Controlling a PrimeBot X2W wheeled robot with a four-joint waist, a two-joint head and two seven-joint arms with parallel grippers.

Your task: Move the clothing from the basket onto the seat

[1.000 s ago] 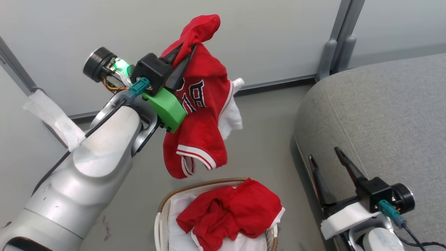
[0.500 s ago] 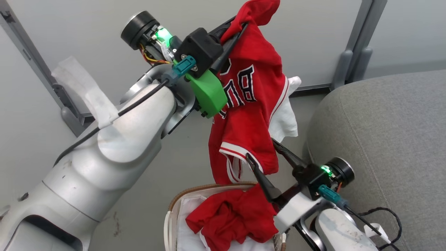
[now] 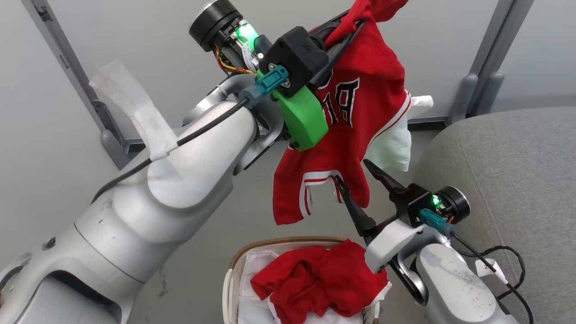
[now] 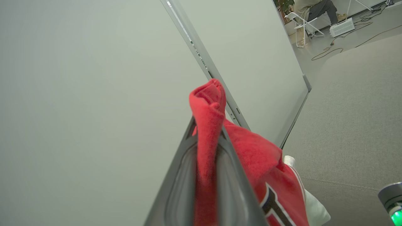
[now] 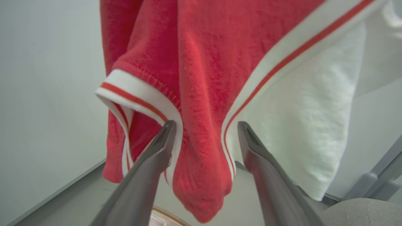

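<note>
Left gripper (image 3: 355,22): raised high at the top centre and clamped tight on a bunched fold at the top of the bright red fabric jersey with black-and-white block letters (image 3: 360,135). The jersey is held in the air, above the basket and left of the seat. A white fabric piece (image 3: 396,144) is seen behind its right edge.

Right gripper (image 3: 352,171): fingers spread wide, with nothing gripped. The jersey's white-striped lower hem hangs between them, and contact cannot be told.

Oval white perforated plastic basket with a brown woven rim (image 3: 270,245): set on the grey floor (image 3: 216,225), near centre. The plain red garment (image 3: 319,279) is crumpled inside on the white liner (image 3: 249,306).

Large grey upholstered seat cushion (image 3: 517,171): at the right, with no clothing lying on the part seen.
</note>
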